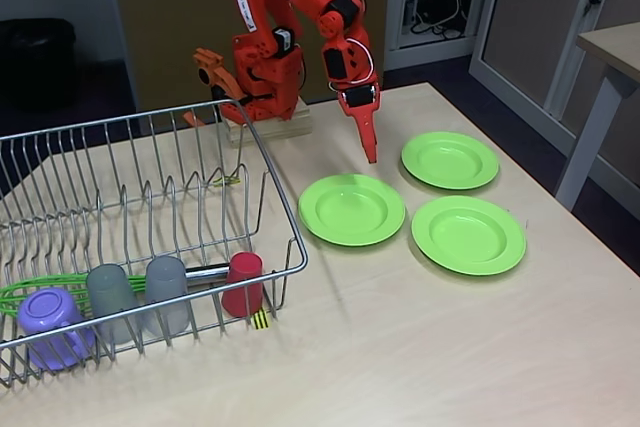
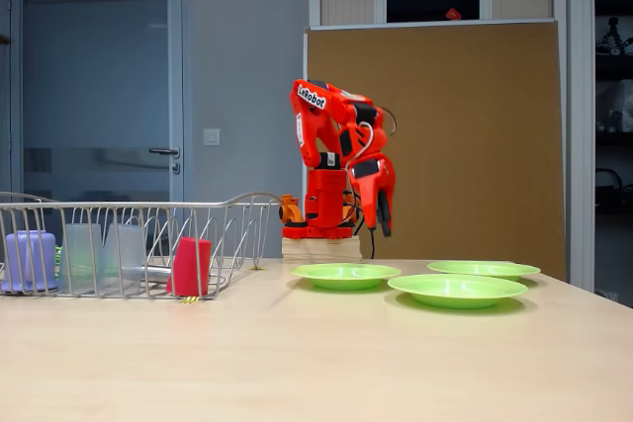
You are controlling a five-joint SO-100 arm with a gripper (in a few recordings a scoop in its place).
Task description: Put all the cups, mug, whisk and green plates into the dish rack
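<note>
Green plates (image 1: 352,209), 3 of them, lie flat on the worktop (image 1: 420,327); cups (image 1: 166,282), mug (image 1: 47,315) and whisk (image 1: 30,292) already fill the rack (image 1: 150,127). Our empty hand (image 1: 372,154) hangs narrow above the plates, we judge for pickup.

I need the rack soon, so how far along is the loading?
Done: the purple mug, two grey cups, the red cup and the whisk sit in the dish rack. In hand: nothing; the pincer hangs above the table between the plates. Left: three green plates lie on the table.
</note>
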